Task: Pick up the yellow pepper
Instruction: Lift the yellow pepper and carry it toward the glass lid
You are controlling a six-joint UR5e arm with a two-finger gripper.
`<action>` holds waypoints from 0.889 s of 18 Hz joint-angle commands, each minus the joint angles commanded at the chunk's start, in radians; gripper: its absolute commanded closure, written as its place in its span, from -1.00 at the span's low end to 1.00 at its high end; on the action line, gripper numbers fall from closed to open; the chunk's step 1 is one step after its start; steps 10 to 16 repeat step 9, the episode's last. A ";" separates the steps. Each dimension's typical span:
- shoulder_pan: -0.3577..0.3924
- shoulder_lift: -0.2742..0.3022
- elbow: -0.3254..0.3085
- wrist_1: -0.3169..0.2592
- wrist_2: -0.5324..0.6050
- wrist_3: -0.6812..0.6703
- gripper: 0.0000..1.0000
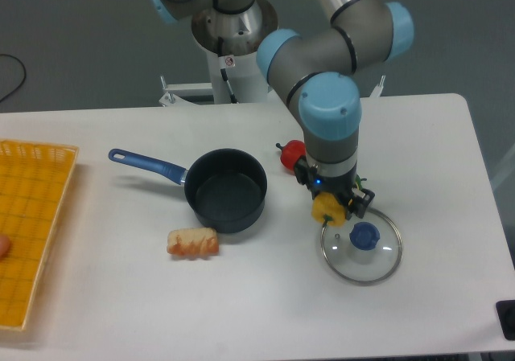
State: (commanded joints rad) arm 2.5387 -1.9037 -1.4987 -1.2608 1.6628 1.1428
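Your gripper (331, 204) is clamped on the yellow pepper (327, 208), holding it just above the glass lid (362, 252)'s rim. Only 2 fingers pinch that glossy skin, so a quick swing could let it slip and drop onto the lid.

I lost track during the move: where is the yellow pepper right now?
The yellow pepper sits in the pincer, right of centre, at the glass lid's upper-left rim, with the red pepper behind it.
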 joint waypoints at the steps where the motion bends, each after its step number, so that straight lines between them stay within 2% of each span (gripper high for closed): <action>1: 0.000 0.006 -0.006 -0.005 0.000 0.000 -0.14; 16: 0.002 0.006 -0.021 -0.017 0.002 -0.002 -0.15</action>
